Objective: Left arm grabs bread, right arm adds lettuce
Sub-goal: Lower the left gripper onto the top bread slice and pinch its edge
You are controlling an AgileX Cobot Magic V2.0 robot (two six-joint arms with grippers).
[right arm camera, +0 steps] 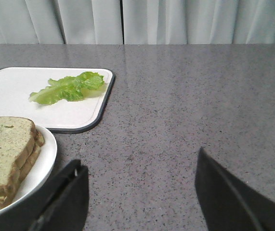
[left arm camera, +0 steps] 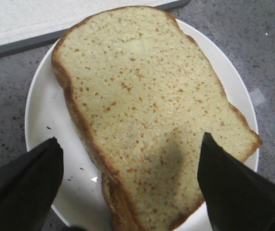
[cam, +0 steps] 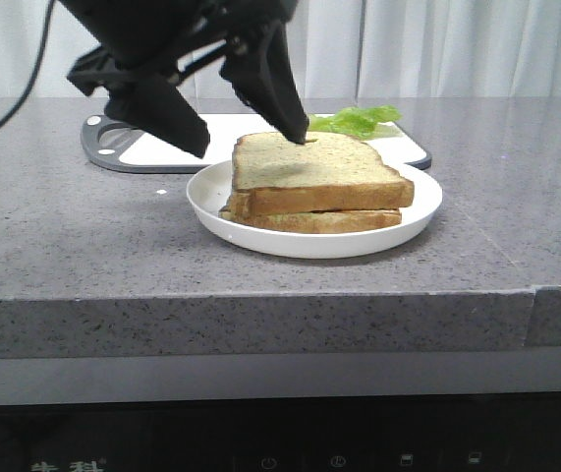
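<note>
Two tan bread slices lie stacked on a white plate [cam: 311, 242]. The top slice [cam: 309, 167] has a small dent near its domed edge and fills the left wrist view [left arm camera: 142, 106]. My left gripper [cam: 252, 146] is open and hovers just above the stack's far side. In the left wrist view the left gripper [left arm camera: 130, 139] has one finger over the plate and the other over the slice's corner. The green lettuce [cam: 359, 120] lies on the white cutting board [cam: 162, 147] behind the plate. My right gripper [right arm camera: 138, 159] is open and empty over bare counter, to the right of the plate [right arm camera: 43, 163], with the lettuce [right arm camera: 67, 89] beyond it.
The lower slice [cam: 319, 221] sits under the top one, slightly offset. The grey stone counter [cam: 496, 197] has a front edge close to the plate. A pale curtain hangs behind the counter. The right arm is out of the front view.
</note>
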